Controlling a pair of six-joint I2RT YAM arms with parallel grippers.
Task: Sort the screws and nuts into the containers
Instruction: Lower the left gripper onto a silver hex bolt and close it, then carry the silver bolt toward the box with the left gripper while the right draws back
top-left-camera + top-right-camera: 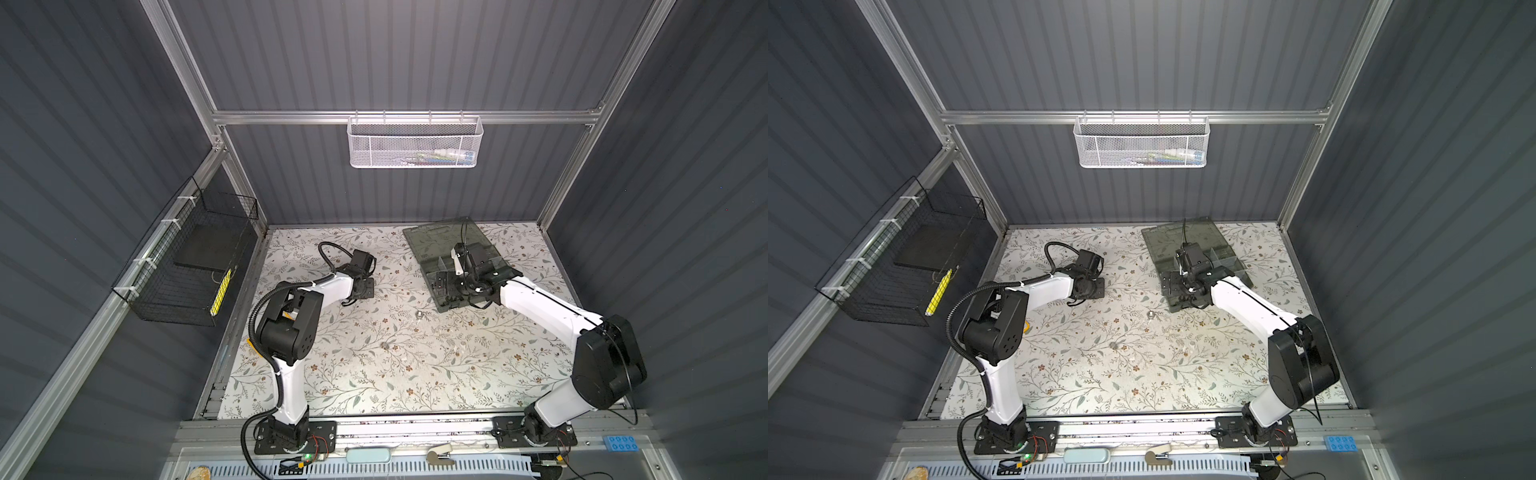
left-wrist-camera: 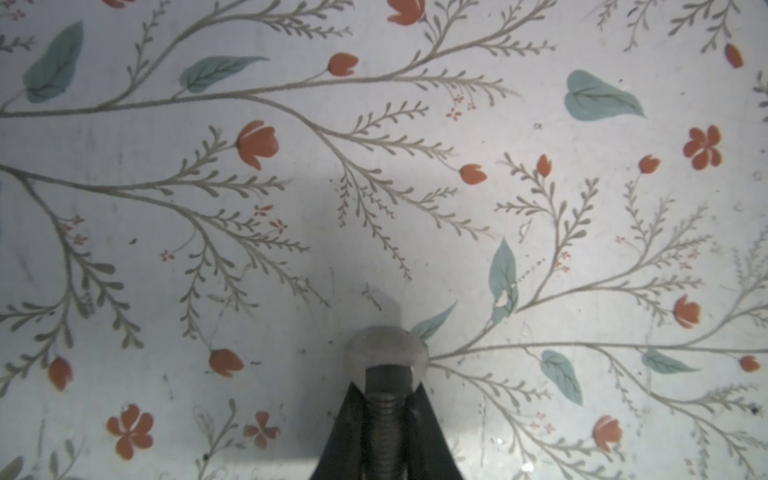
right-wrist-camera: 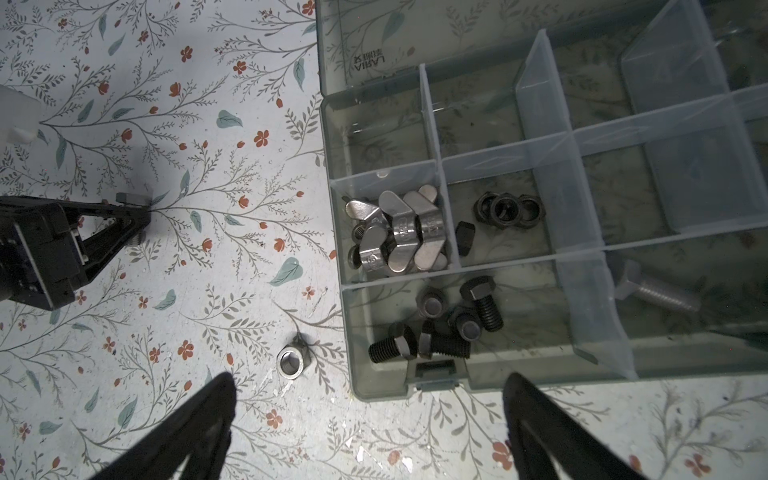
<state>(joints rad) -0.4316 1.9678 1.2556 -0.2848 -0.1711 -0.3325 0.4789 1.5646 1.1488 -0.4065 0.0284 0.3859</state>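
Floral-print counter (image 2: 104, 137) lies beneath a silver screw (image 2: 386, 353), its threaded shaft clamped by the left hand (image 2: 384, 392), its tip cut off by the frame. One silver nut (image 3: 291, 361) lies just beside the organizer case (image 3: 540, 372), which holds black screws (image 3: 440, 332) and black nuts (image 3: 505, 208) in separate compartments. Right hand (image 3: 370, 376), spread wide, hovers above, masking part of the case in both top views.

Dull silver metal screw (image 2: 387, 357); translucent grey-green plastic case (image 3: 486, 374) (pale smooth dividers (image 3: 540, 124)); glossy metal wing nuts (image 3: 401, 232); matt black screws (image 3: 484, 305); scuffed floral tabletop (image 3: 208, 291).
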